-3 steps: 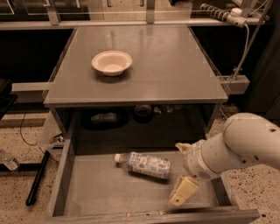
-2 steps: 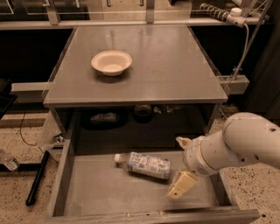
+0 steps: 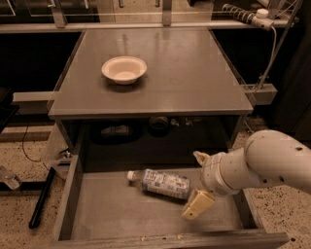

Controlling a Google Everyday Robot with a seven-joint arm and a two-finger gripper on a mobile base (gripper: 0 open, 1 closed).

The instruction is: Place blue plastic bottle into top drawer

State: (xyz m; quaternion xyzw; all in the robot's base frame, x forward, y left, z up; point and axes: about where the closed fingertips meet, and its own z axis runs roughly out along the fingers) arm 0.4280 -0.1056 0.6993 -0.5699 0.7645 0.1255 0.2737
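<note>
Clear blue-labelled plastic bottle [image 3: 163, 182] lying in the wide grey top drawer [image 3: 112, 214].
It rests on its side mid-drawer; the tool [image 3: 193, 184] gapes wide toward the drawer's right, just beside it.

Cream claw [image 3: 198, 181] over grey top drawer [image 3: 115, 210]

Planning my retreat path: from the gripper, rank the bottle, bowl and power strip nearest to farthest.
1. bottle: lying in the drawer, just left of the gripper, whose jaws are open.
2. bowl: up on the table, back left.
3. power strip: far back right, beyond the table.
</note>
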